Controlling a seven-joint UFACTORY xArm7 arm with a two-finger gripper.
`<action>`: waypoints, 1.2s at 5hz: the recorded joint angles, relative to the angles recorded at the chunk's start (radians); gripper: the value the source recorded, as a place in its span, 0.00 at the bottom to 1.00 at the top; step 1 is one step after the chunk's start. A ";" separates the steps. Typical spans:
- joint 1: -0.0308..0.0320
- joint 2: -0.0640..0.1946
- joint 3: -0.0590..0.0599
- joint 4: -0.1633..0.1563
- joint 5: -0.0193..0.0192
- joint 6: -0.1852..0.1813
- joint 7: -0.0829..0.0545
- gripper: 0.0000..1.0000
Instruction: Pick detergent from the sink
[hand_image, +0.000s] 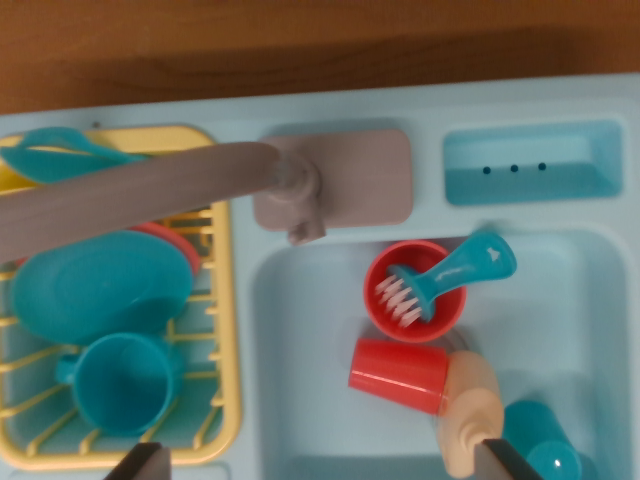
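Sink (300, 300), detergent (468, 420) beside tool (320, 462)

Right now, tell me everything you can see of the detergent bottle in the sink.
The detergent bottle is beige, smooth plastic by its look, with a rounded body and a ribbed neck or cap end pointing toward the picture's bottom edge. It lies on its side in the blue sink, against the tipped red cup, with a teal bottle close on its other side. A gripper finger overlaps its lower end.

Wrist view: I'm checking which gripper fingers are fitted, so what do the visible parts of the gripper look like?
Only two fingertips of the gripper show, at the bottom edge: dark grey to black, flat, with angular slanted ends. No cables, markings or arm links are in view.
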 joint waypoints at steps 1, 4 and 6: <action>0.0000 0.000 0.000 0.000 0.0000 0.000 0.000 0.00; -0.0141 0.022 -0.014 -0.084 0.0108 -0.090 -0.005 0.00; -0.0216 0.033 -0.021 -0.129 0.0165 -0.137 -0.008 0.00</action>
